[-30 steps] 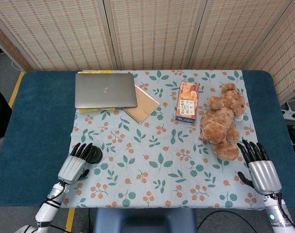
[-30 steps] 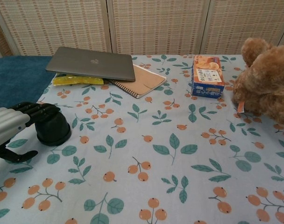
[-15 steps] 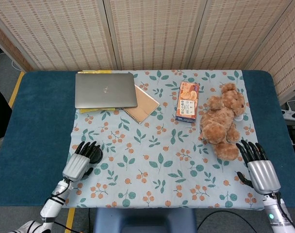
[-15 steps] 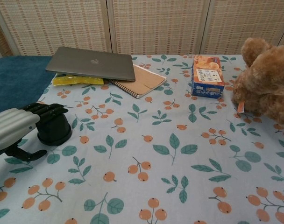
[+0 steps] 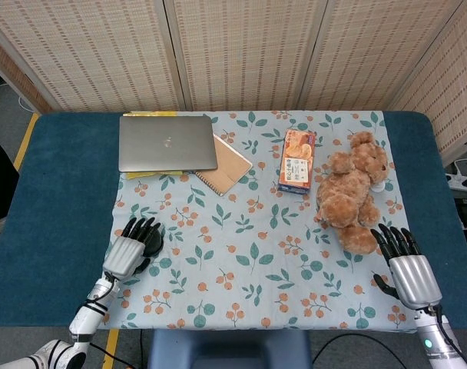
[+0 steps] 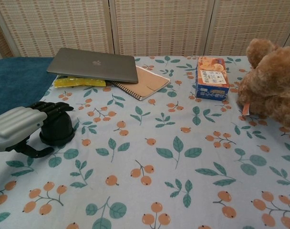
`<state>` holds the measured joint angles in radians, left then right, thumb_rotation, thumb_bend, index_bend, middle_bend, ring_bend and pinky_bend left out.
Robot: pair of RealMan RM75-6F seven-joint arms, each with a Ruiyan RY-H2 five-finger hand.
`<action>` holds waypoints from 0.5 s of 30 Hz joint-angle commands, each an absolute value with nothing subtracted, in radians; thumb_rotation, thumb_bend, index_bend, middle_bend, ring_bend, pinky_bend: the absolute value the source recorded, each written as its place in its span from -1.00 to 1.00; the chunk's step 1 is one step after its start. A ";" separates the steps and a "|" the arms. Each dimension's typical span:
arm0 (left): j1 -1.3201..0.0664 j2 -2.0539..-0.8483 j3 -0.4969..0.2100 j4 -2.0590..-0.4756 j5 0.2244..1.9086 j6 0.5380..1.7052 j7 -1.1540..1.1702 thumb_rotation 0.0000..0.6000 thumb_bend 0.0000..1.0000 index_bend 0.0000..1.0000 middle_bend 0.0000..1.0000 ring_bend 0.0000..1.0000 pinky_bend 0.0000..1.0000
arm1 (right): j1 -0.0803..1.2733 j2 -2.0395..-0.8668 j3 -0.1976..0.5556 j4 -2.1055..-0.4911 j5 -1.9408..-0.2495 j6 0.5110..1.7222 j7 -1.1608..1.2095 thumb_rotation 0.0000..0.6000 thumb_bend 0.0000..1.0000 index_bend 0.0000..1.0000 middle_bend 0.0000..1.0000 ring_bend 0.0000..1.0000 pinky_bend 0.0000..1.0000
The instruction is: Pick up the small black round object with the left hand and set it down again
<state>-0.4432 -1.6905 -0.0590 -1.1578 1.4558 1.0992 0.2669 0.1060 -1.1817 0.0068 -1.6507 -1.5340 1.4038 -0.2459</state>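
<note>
A small black round object (image 6: 56, 129) is seen standing upright on the floral cloth (image 6: 183, 157) near its left edge, with no long axis discernible. It is draped by the left hand (image 6: 21, 126), fingers arched over its top, not lifted. The right hand (image 5: 406, 269) is shown spread, holding nothing, beside the teddy bear (image 5: 352, 192).

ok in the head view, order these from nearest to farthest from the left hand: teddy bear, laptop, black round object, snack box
1. Black round object, right under the fingertips of the left hand.
2. Laptop, straight behind the hand at the far edge.
3. Snack box, across the cloth toward the right.
4. Teddy bear, far right, near the right hand.
</note>
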 commanded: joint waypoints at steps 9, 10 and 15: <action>-0.448 -1.777 -0.065 -0.998 1.488 1.188 0.226 1.00 -0.29 -0.67 -0.60 -0.69 -0.71 | 0.108 -1.180 0.006 -1.657 -1.527 1.397 -0.255 1.00 -0.65 -1.00 -1.00 -1.00 -1.00; -0.448 -1.783 -0.065 -0.990 1.491 1.197 0.214 1.00 -0.24 -0.61 -0.53 -0.62 -0.67 | 0.108 -1.180 0.005 -1.658 -1.526 1.396 -0.255 1.00 -0.65 -1.00 -1.00 -1.00 -1.00; -0.440 -1.821 -0.066 -0.927 1.522 1.275 0.163 1.00 0.18 -0.29 -0.20 -0.31 -0.46 | 0.107 -1.176 0.003 -1.662 -1.529 1.397 -0.254 1.00 -0.65 -1.00 -1.00 -1.00 -1.00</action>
<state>-0.4443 -1.8040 -0.0645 -0.9473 1.5082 1.2479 0.1824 0.1072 -1.1763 0.0030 -1.6624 -1.5289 1.3969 -0.2540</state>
